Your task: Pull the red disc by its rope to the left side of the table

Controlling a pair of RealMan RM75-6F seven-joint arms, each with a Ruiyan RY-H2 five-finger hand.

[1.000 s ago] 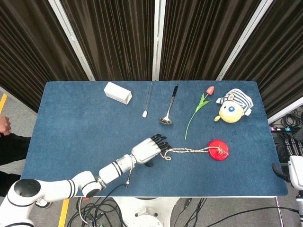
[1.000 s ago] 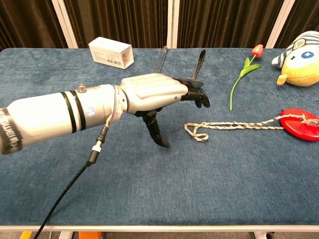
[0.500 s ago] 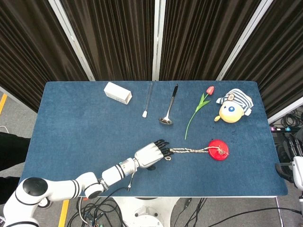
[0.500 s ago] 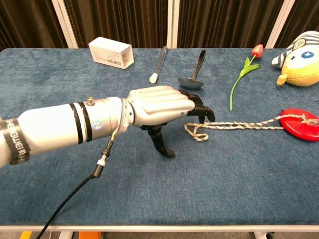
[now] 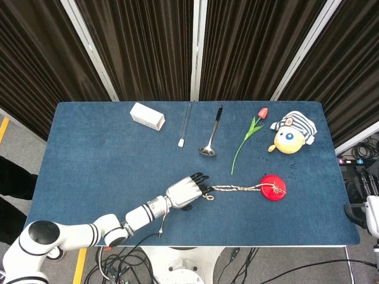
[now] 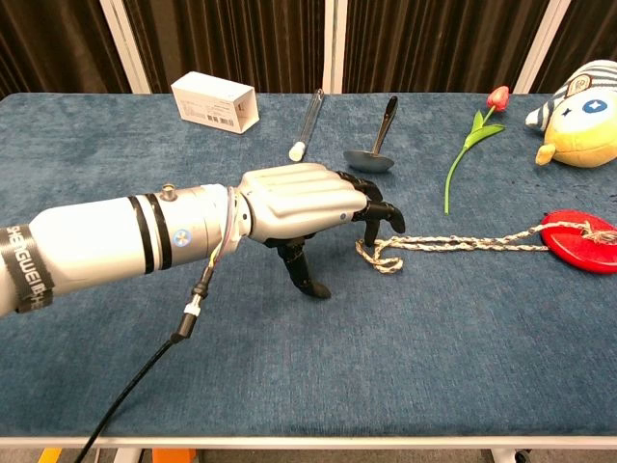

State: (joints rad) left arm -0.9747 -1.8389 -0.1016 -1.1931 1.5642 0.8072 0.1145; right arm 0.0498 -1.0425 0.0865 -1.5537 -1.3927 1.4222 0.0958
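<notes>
Rope (image 6: 453, 244) end lies under our left hand (image 6: 304, 203) fingertips (image 6: 386, 210) (curled, maybe not pinching yet); we should pinch it firmly before pulling the red disc (image 6: 576, 239).

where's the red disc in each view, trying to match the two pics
Head view: the red disc lies right of centre on the table, at the far end of the rope from the left hand.
Chest view: the red disc sits at the right edge, partly cut off.
Shared landmark: the tulip, just behind the rope.
</notes>
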